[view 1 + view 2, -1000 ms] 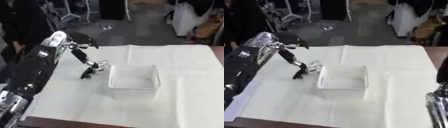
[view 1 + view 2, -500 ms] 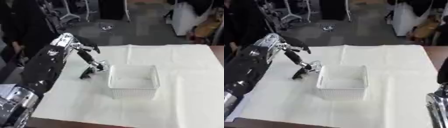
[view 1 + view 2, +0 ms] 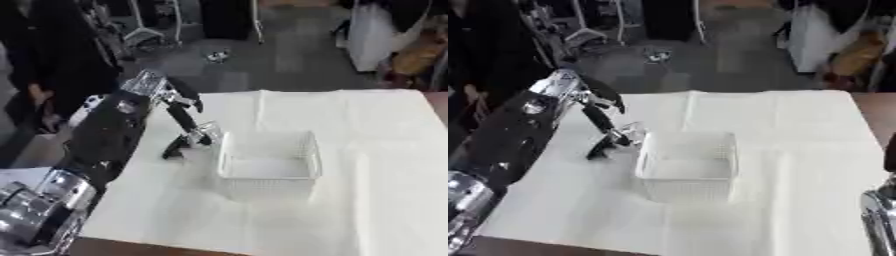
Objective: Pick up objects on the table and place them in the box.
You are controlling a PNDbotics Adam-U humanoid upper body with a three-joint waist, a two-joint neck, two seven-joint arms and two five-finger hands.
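A white mesh box (image 3: 268,160) stands on the white tablecloth (image 3: 376,165), and I see nothing inside it. My left arm reaches in from the left. Its hand (image 3: 178,147) hangs above the cloth just left of the box, dark below a silver wrist. Blur hides whether the hand holds anything, and a dark and clear object lies on the cloth under it. A silver and dark part of my right arm (image 3: 878,215) shows at the lower right edge of the right eye view, well away from the box.
The cloth covers most of the table, with its front edge (image 3: 175,245) near the bottom. A person in dark clothes (image 3: 52,75) stands at the far left beyond the table. Equipment and a white covered object (image 3: 376,35) stand on the floor behind.
My left hand has moved down a little beside the box. The upper part of the left arm has shifted slightly right. The box has not moved.
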